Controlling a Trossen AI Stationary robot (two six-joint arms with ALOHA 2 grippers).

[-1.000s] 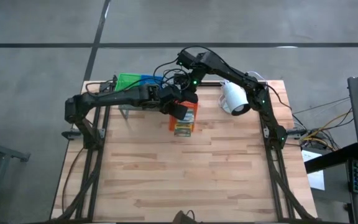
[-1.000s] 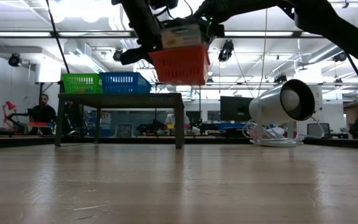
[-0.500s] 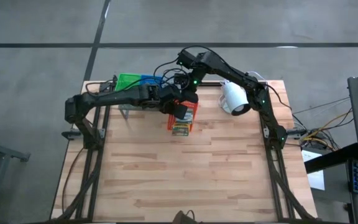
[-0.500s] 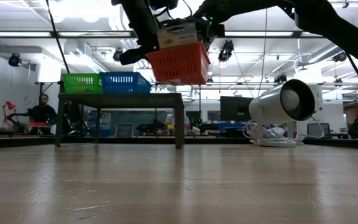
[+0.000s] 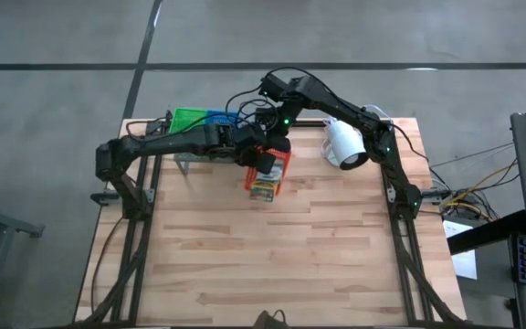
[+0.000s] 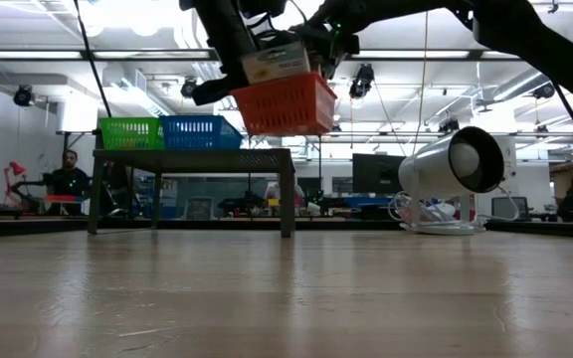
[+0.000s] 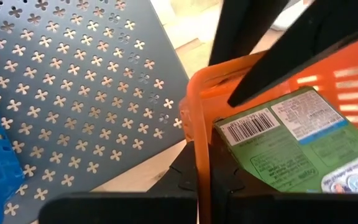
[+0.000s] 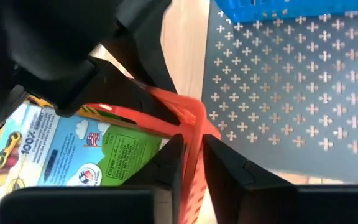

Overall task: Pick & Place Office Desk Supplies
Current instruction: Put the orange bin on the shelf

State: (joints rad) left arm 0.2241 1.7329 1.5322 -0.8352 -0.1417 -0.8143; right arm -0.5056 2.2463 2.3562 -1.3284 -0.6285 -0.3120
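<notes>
1. Red-orange tray [image 6: 286, 102] hangs tilted in the air beside the grey shelf [image 6: 192, 159], printed card box [image 6: 277, 62] riding inside.
2. Left gripper [image 7: 202, 163] is pinched tight on 1 tray wall.
3. Right gripper [image 8: 191, 163] straddles another wall, fingers [image 8: 168, 163] narrow and right against it.
4. Green tray [image 6: 131, 132] and blue tray [image 6: 199, 131] sit on the shelf.

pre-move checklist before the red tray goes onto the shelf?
1. Left gripper shut on red tray rim: ok.
2. Right gripper straddling the rim; firm hold: cannot tell.
3. Tray airborne, above shelf height: ok.
4. Tray level: not ok, tilted.
5. Card box inside tray: ok, though it sticks up above the rim.
6. Free shelf space beside blue tray and green tray: ok.
</notes>
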